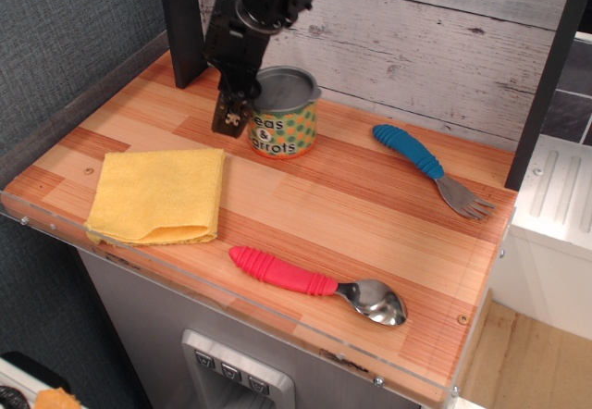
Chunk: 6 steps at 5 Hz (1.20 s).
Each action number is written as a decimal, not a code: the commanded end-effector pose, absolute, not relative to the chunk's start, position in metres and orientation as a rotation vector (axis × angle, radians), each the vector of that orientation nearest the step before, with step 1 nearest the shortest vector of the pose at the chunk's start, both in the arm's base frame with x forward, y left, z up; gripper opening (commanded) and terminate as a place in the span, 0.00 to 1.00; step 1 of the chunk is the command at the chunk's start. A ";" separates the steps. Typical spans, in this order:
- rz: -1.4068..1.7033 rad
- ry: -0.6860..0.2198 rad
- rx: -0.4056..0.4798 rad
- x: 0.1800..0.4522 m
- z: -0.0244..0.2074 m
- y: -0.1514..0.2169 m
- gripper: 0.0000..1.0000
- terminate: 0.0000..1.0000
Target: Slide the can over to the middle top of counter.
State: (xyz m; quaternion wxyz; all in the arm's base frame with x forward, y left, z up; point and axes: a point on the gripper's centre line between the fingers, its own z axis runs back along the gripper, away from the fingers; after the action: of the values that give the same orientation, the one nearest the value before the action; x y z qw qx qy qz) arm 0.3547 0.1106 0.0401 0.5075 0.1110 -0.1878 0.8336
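The can (285, 120) is a short tin with a grey lid and a green dotted label. It stands upright near the back of the wood-plank counter (351, 207), left of the middle. My gripper (232, 117) comes down from above at the can's left side. One dark finger (229, 113) stands against the can's left wall and reaches down close to the counter. The other finger is hidden, so I cannot tell whether the jaws are around the can.
A folded yellow cloth (157, 194) lies at the front left. A red-handled spoon (314, 284) lies near the front edge and a blue-handled fork (430, 168) at the right. A dark post (180, 30) stands at the back left before the plank wall.
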 end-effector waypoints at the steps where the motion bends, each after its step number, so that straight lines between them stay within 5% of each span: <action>1: 1.944 -0.506 0.204 0.345 0.059 0.076 1.00 0.00; 4: 1.926 -0.521 0.183 0.337 0.068 0.072 1.00 0.00; 6: 1.916 -0.529 0.156 0.338 0.094 0.078 1.00 0.00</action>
State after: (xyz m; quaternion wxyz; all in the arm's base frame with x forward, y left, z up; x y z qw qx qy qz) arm 0.3484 0.0873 0.0760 0.5581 0.0896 -0.1979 0.8009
